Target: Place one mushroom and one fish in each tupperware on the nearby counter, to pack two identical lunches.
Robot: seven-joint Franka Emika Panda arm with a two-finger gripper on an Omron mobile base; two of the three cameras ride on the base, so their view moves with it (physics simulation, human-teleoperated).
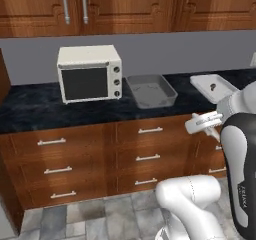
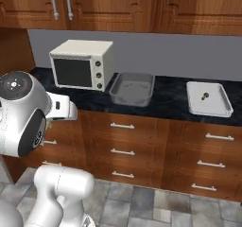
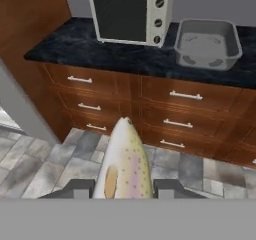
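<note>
A pale, spotted fish with a pink stripe stands between my gripper fingertips, which are shut on it. My hand hangs out in front of the wooden drawers, above the height of the black counter. On the counter sit the two tupperware: a grey tub and, further right, an off-white tray. One small brown mushroom lies in the tray.
A cream toaster oven stands left of the grey tub. Wooden drawers with steel handles run under the counter, and wall cabinets hang above. Tiled floor lies below my hand.
</note>
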